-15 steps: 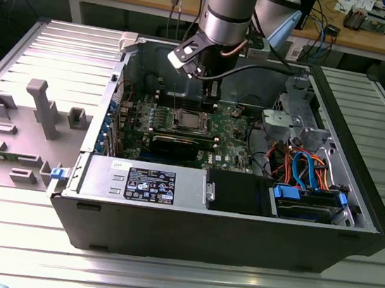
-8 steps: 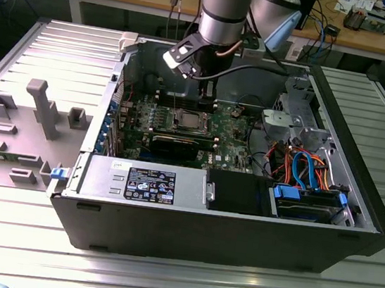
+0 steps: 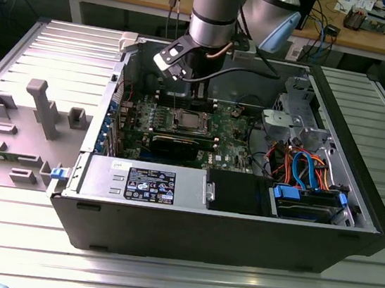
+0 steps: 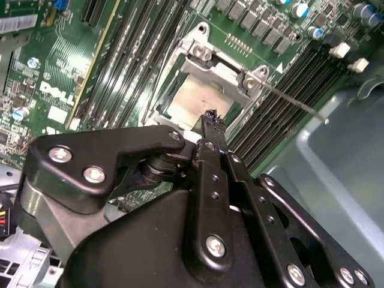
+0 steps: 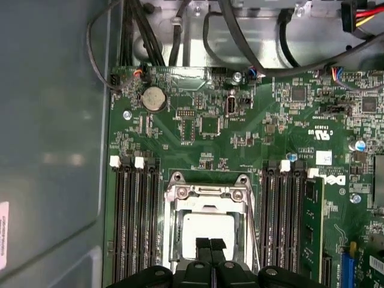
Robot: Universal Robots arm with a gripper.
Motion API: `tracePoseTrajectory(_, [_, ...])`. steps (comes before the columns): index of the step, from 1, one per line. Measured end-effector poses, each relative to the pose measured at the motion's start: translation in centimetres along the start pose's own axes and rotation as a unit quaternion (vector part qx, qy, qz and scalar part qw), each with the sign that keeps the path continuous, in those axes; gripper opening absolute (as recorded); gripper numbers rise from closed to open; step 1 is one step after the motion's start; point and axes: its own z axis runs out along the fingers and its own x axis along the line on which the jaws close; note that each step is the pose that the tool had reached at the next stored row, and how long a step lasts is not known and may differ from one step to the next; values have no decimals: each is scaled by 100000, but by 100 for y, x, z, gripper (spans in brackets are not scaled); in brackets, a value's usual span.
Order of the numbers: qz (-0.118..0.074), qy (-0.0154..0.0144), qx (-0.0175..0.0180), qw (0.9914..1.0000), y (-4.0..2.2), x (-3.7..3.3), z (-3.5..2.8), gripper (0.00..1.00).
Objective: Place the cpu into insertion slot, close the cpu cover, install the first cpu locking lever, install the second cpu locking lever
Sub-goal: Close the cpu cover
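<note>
Black two-fingered gripper (image 5: pixel 210 243), fingertips (image 5: pixel 203 246) pressed together and empty, hovers over the dull silver square cpu (image 5: pixel 207 225), which lies on the green circuit board (image 5: pixel 252 150) under the lowered silvery metal cpu cover (image 5: pixel 207 193). The gripper hides one chip edge.

The open computer case (image 3: pixel 201 236) sits mid-frame on the ribbed metal table (image 3: pixel 174 284) in the exterior view, grey plastic fixture (image 3: pixel 44 114) at the exterior view's left, blue and orange cables (image 3: pixel 307 166) inside toward the exterior view's right.
</note>
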Motion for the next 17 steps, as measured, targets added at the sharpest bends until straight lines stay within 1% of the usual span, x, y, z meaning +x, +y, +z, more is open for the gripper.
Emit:
tracePoseTrajectory(3, [-6, 6, -3, 100000, -50, 0, 27, 11])
tracePoseTrajectory(7, [-10, 10, -1, 100000, -75, 0, 43, 11])
tracePoseTrajectory(12, [-37, 17, -4, 100000, -144, 0, 78, 11])
tracePoseTrajectory(14, [-97, 17, -3, 100000, -186, -2, 107, 11])
tracePoseTrajectory(15, [-130, 17, -1, 100000, -207, -3, 133, 11])
tracePoseTrajectory(17, [-156, 16, 1, 100000, -232, -4, 161, 11])
